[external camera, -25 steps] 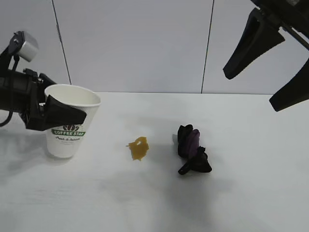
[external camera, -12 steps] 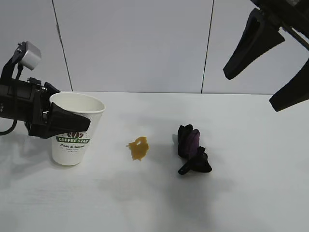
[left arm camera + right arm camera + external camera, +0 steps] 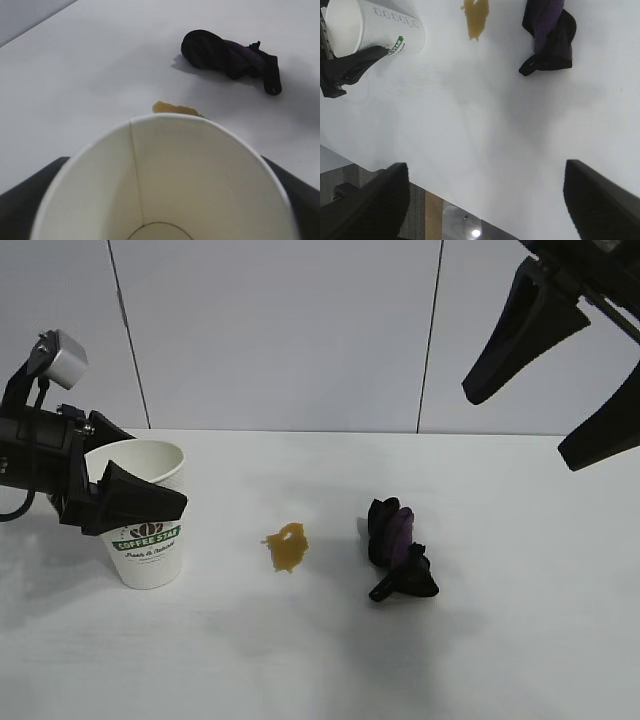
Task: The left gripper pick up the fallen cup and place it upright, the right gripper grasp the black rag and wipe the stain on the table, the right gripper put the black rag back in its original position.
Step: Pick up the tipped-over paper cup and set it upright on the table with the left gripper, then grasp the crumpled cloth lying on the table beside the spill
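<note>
Cup (image 3: 143, 515) first: white paper, dimpled band under a rolled rim, green "COFFEE STAR" logo on its side. It stands upright on its base at the left of the exterior frame, on the white table (image 3: 300, 660), leaning a touch if at all. The left wrist view looks straight into it: bare white inside, a seam down the wall, nothing in it.

The left gripper (image 3: 130, 502) reaches in from the left edge and straddles the cup just below the rim, one black finger (image 3: 140, 505) lying across the front over the logo. From the left wrist view the two fingers sit either side of the cup wall, spread about as wide as the cup; whether they press on it or stand just off it I cannot tell.

At centre frame lies the amber stain (image 3: 287, 547), unwiped. Right of it, apart, the black rag (image 3: 398, 549) sits bunched with a purple fold showing.

The right gripper (image 3: 565, 370) hangs at the upper right, fingers wide apart, holding nothing, well above the rag.
</note>
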`<action>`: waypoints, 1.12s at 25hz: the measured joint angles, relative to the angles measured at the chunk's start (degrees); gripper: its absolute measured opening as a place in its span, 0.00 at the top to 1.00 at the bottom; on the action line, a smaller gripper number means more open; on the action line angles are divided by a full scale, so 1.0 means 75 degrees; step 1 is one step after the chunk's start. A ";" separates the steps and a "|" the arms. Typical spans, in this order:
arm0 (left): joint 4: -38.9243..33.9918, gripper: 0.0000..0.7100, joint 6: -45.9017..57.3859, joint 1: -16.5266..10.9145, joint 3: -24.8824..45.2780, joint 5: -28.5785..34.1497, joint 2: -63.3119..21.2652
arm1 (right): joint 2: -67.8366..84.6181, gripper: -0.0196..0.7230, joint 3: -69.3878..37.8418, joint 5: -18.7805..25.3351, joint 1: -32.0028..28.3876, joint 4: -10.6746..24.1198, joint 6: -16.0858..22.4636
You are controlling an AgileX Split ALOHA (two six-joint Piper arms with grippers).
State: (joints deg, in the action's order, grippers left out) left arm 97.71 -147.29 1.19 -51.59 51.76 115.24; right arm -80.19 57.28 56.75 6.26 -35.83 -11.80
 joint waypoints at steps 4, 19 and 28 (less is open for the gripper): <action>0.0000 0.07 0.0092 0.0000 0.0000 -0.0042 -0.0125 | 0.0000 0.20 0.0000 0.0000 0.0000 0.0000 0.0000; -0.1541 0.07 0.2746 0.0000 0.0000 -0.0778 -0.1202 | 0.0000 0.20 0.0000 0.0000 0.0000 0.0000 0.0000; -0.2199 0.06 0.3765 0.0000 0.0008 -0.1216 -0.1893 | 0.0000 0.20 0.0000 -0.0045 0.0000 0.0000 0.0000</action>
State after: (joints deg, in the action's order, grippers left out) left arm 81.22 -119.06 1.19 -51.52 42.64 101.04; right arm -80.19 57.28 56.42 6.26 -35.83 -11.80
